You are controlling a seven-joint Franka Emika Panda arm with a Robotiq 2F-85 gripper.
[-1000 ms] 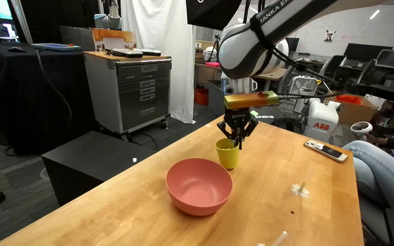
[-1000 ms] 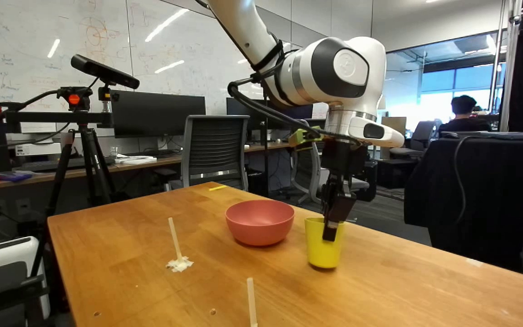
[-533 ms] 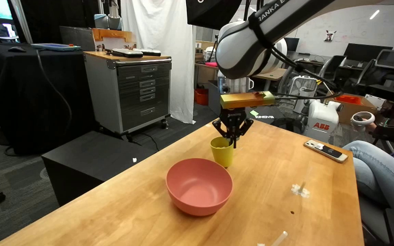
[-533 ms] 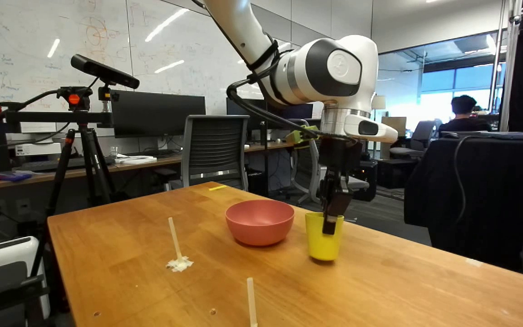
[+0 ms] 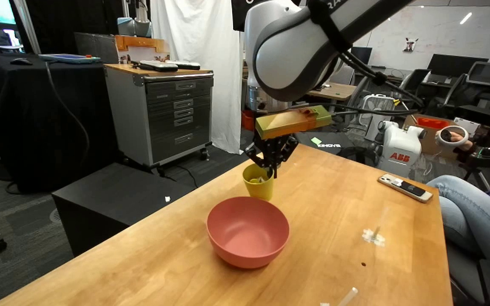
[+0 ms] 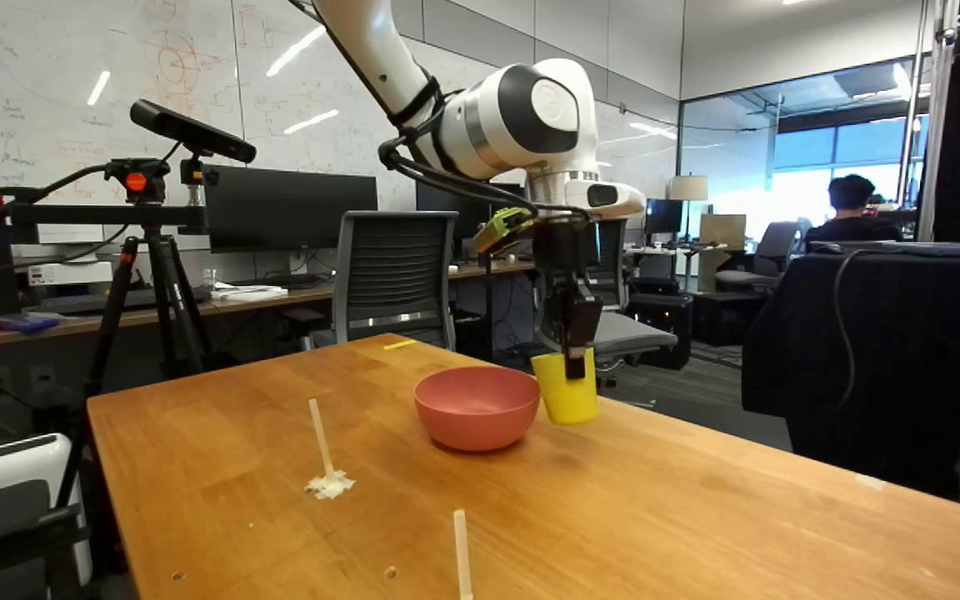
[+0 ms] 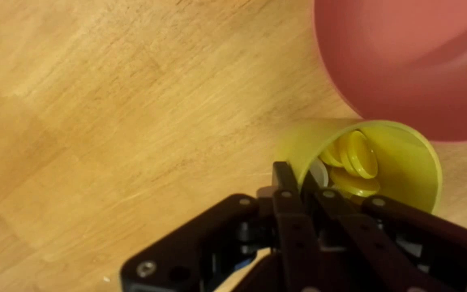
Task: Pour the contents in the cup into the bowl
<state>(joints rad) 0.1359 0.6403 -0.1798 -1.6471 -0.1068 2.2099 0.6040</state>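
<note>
The yellow cup (image 5: 258, 191) is above the table beside the salmon bowl (image 5: 245, 238), tilted slightly toward it; it also shows in an exterior view (image 6: 563, 400). My gripper (image 5: 272, 172) is shut on the cup's wall near the rim, one finger inside and one outside, as the wrist view (image 7: 300, 180) shows. The contents, yellow and white rounded pieces (image 7: 361, 156), lie inside the cup, partly hidden by the fingers. In the wrist view the cup's rim overlaps the near edge of the bowl (image 7: 403, 73). The visible inside of the bowl holds nothing.
A phone (image 5: 404, 187) lies near a table edge, with a seated person's leg (image 5: 462, 212) beside it. A thin stick (image 6: 322, 442) stands on the wooden table (image 6: 280, 517) in a taped patch, and another stick (image 6: 462, 554) stands nearer the camera.
My gripper has carried the cup up and toward the bowl. The cup was upright and low over the table; it now leans slightly toward the bowl. The bowl has not moved.
</note>
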